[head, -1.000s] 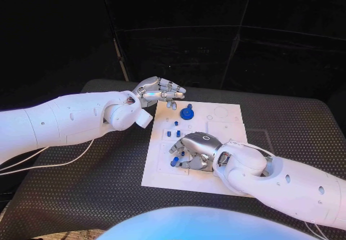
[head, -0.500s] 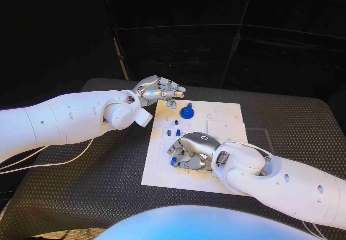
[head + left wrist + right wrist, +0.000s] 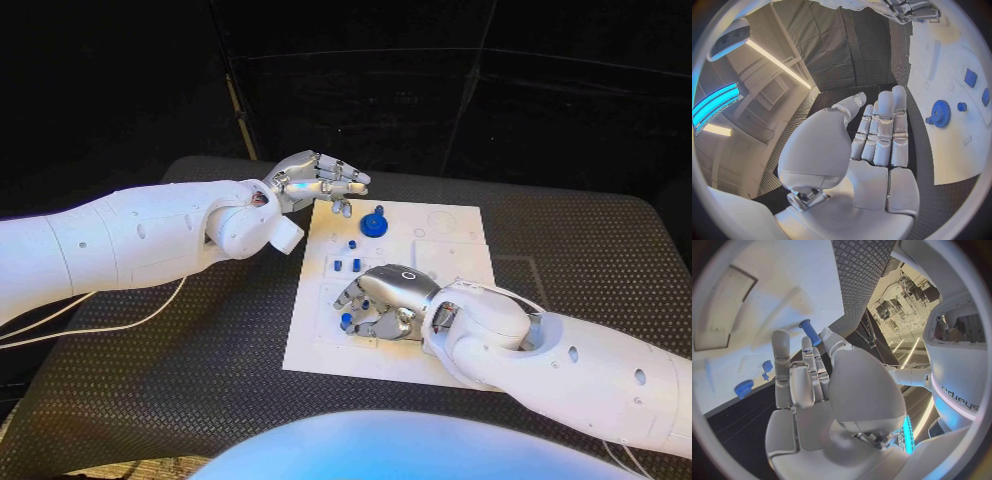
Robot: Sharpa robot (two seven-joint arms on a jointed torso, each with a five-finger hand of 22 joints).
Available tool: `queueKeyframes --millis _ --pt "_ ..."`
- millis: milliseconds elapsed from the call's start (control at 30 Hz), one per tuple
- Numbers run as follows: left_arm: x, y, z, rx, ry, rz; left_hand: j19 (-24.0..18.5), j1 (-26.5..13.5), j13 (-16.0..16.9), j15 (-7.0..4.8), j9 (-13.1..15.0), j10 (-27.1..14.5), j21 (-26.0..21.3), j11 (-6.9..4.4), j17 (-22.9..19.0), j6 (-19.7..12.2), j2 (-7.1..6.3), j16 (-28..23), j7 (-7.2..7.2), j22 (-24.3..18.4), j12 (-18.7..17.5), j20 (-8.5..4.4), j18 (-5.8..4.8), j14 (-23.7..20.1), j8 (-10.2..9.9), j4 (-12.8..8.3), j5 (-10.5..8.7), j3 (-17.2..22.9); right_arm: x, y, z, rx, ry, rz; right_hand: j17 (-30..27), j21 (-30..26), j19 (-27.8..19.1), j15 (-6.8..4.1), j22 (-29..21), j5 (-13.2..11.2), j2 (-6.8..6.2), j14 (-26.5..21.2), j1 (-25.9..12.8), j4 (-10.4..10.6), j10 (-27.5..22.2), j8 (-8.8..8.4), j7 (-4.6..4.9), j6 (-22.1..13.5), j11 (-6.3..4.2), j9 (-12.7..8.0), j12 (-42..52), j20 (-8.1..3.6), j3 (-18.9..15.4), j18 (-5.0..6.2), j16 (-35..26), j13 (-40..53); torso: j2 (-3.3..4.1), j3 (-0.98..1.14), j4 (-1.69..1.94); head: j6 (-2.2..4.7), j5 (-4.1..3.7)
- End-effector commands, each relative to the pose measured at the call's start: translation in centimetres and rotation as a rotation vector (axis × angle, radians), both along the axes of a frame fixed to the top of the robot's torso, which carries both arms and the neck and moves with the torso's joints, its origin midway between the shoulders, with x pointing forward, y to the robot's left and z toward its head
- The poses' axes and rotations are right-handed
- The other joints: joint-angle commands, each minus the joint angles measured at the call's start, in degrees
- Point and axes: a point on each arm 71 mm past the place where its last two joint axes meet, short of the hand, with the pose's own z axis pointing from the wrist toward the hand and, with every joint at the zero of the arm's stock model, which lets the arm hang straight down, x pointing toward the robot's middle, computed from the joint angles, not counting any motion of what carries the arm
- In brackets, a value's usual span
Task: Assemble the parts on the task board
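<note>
1. You see the black table [image 3: 173, 380] with its bumpy top. It holds everything.
2. Your white task board [image 3: 325, 345] lies flat in the middle of the table.
3. Your left hand [image 3: 315, 182] hangs in the air above the far left corner of the board. Its fingers are curled in a little and side by side, and nothing is in them. In the left wrist view the fingers [image 3: 882, 131] lie straight and close together, not touching any part.
4. Your right hand [image 3: 384, 300] is low over the near part of the board, palm down. Its fingers bend down around a small blue part [image 3: 348, 322]. In the right wrist view that blue peg [image 3: 809, 332] stands just past the fingertips [image 3: 780, 342]. You cannot tell if the hand truly holds it or only touches it.
5. A round blue gear [image 3: 375, 225] sits on the far part of the board, near your left hand but apart from it. The left wrist view shows its toothed edge.
6. Two little blue blocks [image 3: 346, 266] stand side by side on the board, between the gear and your right hand.
7. One tiny blue knob [image 3: 352, 244] sits on the board between the gear and the two blocks.
</note>
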Motion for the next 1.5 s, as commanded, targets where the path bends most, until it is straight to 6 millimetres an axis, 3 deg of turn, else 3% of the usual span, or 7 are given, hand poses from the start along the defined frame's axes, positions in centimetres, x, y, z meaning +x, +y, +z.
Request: queueKeyframes --millis 33,633,900,1000,1133,1200,1500 --pt "0.0 -0.1 0.2 -0.006 0.0 -0.009 -0.3 -0.1 -0.1 0.02 0.0 -0.4 -0.3 0.05 0.1 -0.6 0.64 -0.4 0.0 -0.1 0.2 0.18 0.24 -0.4 0.0 0.1 -0.24 -0.3 -0.1 0.0 0.1 0.013 0.009 -0.001 -0.1 0.3 0.2 -0.47 0.0 0.3 0.46 1.8 0.1 -0.1 0.4 0.27 0.05 0.3 -0.14 0.1 0.1 -0.07 0.2 0.39 0.2 -0.1 -0.02 0.02 -0.05 0.05 -0.08" --pt "0.0 0.1 0.1 -0.004 0.0 -0.006 -0.3 -0.1 -0.1 0.02 0.0 -0.4 -0.3 0.05 0.1 -0.6 0.64 -0.4 0.0 -0.1 0.2 0.18 0.24 -0.4 0.0 0.1 -0.24 -0.3 0.0 -3.4 1.8 0.086 -0.07 -0.092 -0.5 0.3 0.4 -0.05 0.1 0.4 -0.32 1.8 -0.7 0.7 -0.7 -0.02 0.45 0.0 0.44 0.0 -1.1 0.18 -0.8 0.31 0.0 -0.5 -0.08 0.01 0.06 1.29 -0.85" --pt "0.0 0.3 0.1 -0.002 0.0 -0.002 -0.3 -0.1 -0.1 0.04 0.0 -0.5 -0.4 0.07 0.1 -0.6 0.67 -0.4 0.02 -0.1 0.3 0.19 0.24 -0.4 0.0 0.1 -0.24 -0.3 1.4 -9.3 3.0 0.223 0.162 -0.382 2.7 3.3 3.6 -1.41 5.6 3.0 0.85 2.6 -2.4 3.0 9.4 3.48 -0.62 6.6 -1.45 1.2 5.0 -0.72 -1.7 -0.44 1.8 3.1 -0.33 -0.17 -0.29 2.09 -1.99" --pt "0.0 0.3 0.1 -0.002 0.0 -0.001 -0.3 -0.1 -0.1 0.04 0.0 -0.5 -0.4 0.07 0.1 -0.6 0.67 -0.4 0.02 -0.1 0.3 0.19 0.24 -0.4 0.0 0.1 -0.24 -0.3 1.8 -12.1 2.7 0.201 0.21 -0.509 4.4 6.3 6.6 -3.66 10.6 6.7 0.54 3.2 -2.5 2.7 13.9 5.86 -2.99 9.9 -3.63 2.2 15.9 -2.5 -3.0 -1.72 3.1 12.4 -0.33 -0.17 -0.32 2.64 -2.92" --pt "0.0 0.2 0.1 -0.002 0.001 -0.001 -0.3 -0.1 -0.1 0.04 0.0 -0.5 -0.4 0.07 0.1 -0.6 0.67 -0.4 0.02 -0.1 0.3 0.19 0.24 -0.4 0.0 0.1 -0.24 -0.3 1.9 -15.2 2.5 0.133 0.216 -0.633 10.4 8.7 8.7 -4.25 15.1 9.7 0.59 4.1 -3.4 3.1 16.2 7.92 -4.49 10.3 -5.36 4.6 53.6 -3.18 -5.4 -2.48 6.4 54.1 -0.4 -0.29 -0.51 2.94 -3.9" --pt "0.0 0.2 0.1 -0.003 -0.002 0.001 -0.3 -0.1 -0.1 0.04 0.0 -0.5 -0.4 0.07 0.1 -0.6 0.67 -0.4 0.02 -0.1 0.3 0.19 0.24 -0.4 0.0 0.1 -0.24 -0.3 1.8 -16.4 2.5 0.094 0.217 -0.677 13.1 9.3 9.1 -3.92 16.3 10.6 0.7 4.5 -5.6 4.6 17.2 8.96 -3.85 10.8 -4.43 5.7 60.5 -3.54 -6.9 -2.32 7.6 62.8 -0.44 -0.29 -0.57 2.97 -4.38" --pt "0.0 0.3 0.1 -0.006 -0.014 0.013 -0.3 -0.1 -0.1 0.04 0.0 -0.5 -0.4 0.06 0.1 -0.6 0.69 -0.4 0.0 -0.1 0.3 0.2 0.25 -0.4 0.0 0.1 -0.24 -0.3 0.1 -18.9 2.9 -0.111 0.147 -0.722 17.2 11.0 10.5 -3.77 19.7 12.2 1.19 5.2 -9.5 8.9 17.9 13.61 -3.86 7.1 -4.2 11.8 67.3 -3.26 -14.8 -2.71 9.6 71.8 -0.73 -0.32 -0.78 3.0 -6.63"
